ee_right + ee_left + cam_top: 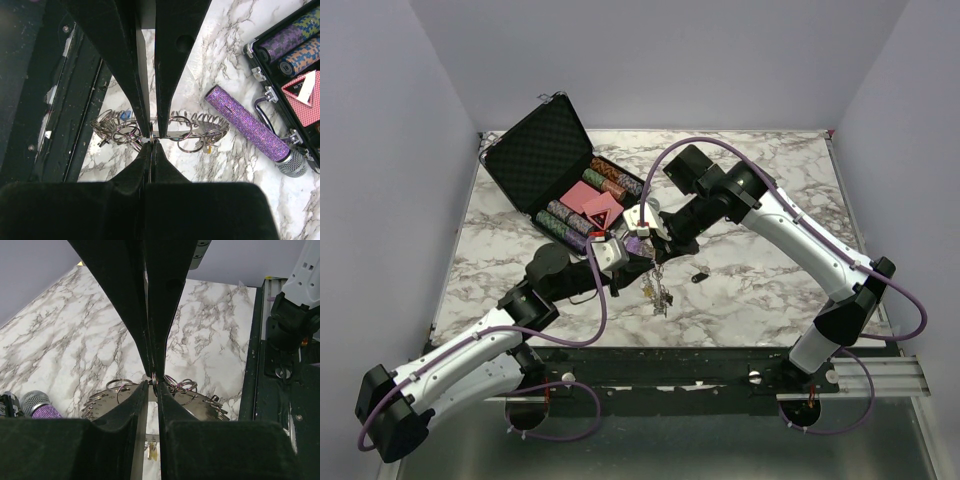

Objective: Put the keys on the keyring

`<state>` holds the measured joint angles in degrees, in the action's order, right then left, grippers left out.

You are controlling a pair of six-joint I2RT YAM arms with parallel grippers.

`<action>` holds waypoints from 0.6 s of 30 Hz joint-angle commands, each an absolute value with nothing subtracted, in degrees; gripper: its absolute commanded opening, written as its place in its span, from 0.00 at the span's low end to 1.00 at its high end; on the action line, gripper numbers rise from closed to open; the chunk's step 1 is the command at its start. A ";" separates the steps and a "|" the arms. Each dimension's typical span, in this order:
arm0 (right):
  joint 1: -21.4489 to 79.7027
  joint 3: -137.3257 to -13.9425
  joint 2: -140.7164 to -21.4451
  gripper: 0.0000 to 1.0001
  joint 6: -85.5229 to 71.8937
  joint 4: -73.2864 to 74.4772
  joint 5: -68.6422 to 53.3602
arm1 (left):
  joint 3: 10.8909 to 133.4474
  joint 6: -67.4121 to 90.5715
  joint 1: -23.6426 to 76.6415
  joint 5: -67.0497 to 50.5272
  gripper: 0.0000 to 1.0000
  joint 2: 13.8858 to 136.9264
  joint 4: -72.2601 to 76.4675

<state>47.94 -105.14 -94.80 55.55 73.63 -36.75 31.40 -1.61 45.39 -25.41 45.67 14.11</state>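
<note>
Over the marble worktop (760,300), mid-frame, the right claw (151,140) is clamped on the lifted keyring (172,132) and the left claw (153,379) is pinched nearly together on its wire, so steady opposing grips should part a gap for the loose key (698,276).

Arms, pair:
- The left arm (470,360) is entering at 7 o'clock; a white shell is covering its long links and black housings are capping its joints.
- The right arm (800,225) is entering at 5 o'clock, wearing the same white shell and black joints.
- Purple cables (605,300) are running along both arms.
- Red tabs (591,238) are showing at the wrists.
- On the left gripper (153,380), two matte-black fingers (125,305) are tapering to thin tips, one bearing a round hole at 1 o'clock.
- The right gripper (151,139) is showing matching fingers (117,65), also with a hole at 1 o'clock.
</note>
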 commanded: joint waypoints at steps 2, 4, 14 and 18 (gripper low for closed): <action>48.34 -104.94 -92.72 0.00 55.20 73.83 -38.58 | 32.43 -0.79 45.26 -26.28 0.20 44.56 16.61; 48.34 -104.94 -92.81 0.00 55.20 73.83 -38.58 | 32.26 -0.62 45.26 -26.28 0.20 44.39 17.05; 48.34 -105.21 -92.81 0.01 55.02 73.92 -38.85 | 32.69 -0.79 45.35 -26.81 0.17 45.09 16.53; 48.34 -105.21 -92.81 0.00 55.02 73.92 -38.94 | 33.13 -0.97 45.26 -26.81 0.17 45.79 15.64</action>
<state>47.94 -105.14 -94.80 55.55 73.60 -36.77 31.40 -0.82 45.39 -25.43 45.10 15.51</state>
